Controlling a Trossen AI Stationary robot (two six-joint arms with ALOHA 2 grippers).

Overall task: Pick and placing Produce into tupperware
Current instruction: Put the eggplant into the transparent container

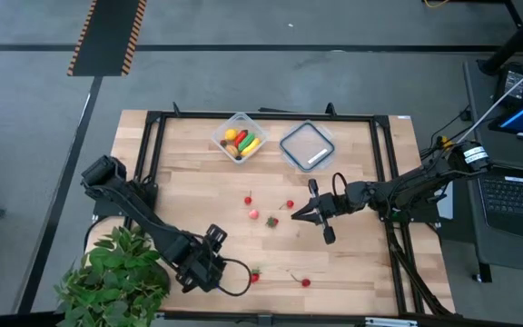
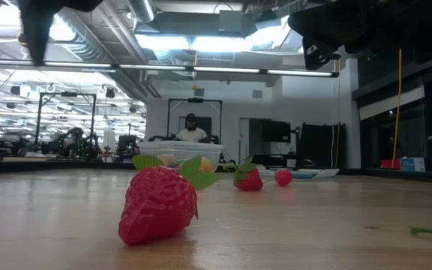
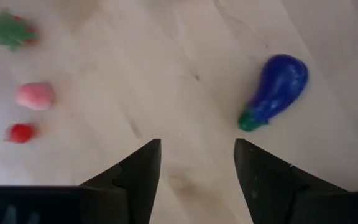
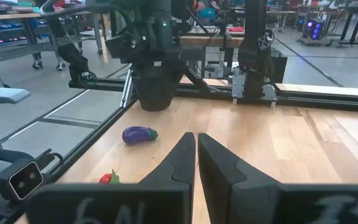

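The clear tupperware (image 1: pixel 237 138) stands at the far middle of the table with several produce pieces in it. Loose produce lies mid-table: a red berry (image 1: pixel 249 200), a pink piece (image 1: pixel 253 214) and a strawberry (image 1: pixel 272 220). Another strawberry (image 1: pixel 255 275) and a cherry (image 1: pixel 305 282) lie near the front edge. A purple eggplant (image 3: pixel 275 90) lies on the wood just beyond my left gripper (image 3: pixel 196 155). That gripper is open, points down at bare wood near the front left (image 1: pixel 202 265) and has nothing between its fingers. My right gripper (image 1: pixel 296 216) hovers level at mid-table, shut and empty (image 4: pixel 196 149).
The flat square lid (image 1: pixel 307 145) lies right of the tupperware. A potted green plant (image 1: pixel 116 277) stands at the near left corner, beside the left arm. A black frame (image 1: pixel 152 145) rims the tabletop. Bare wood lies between the loose pieces and the tupperware.
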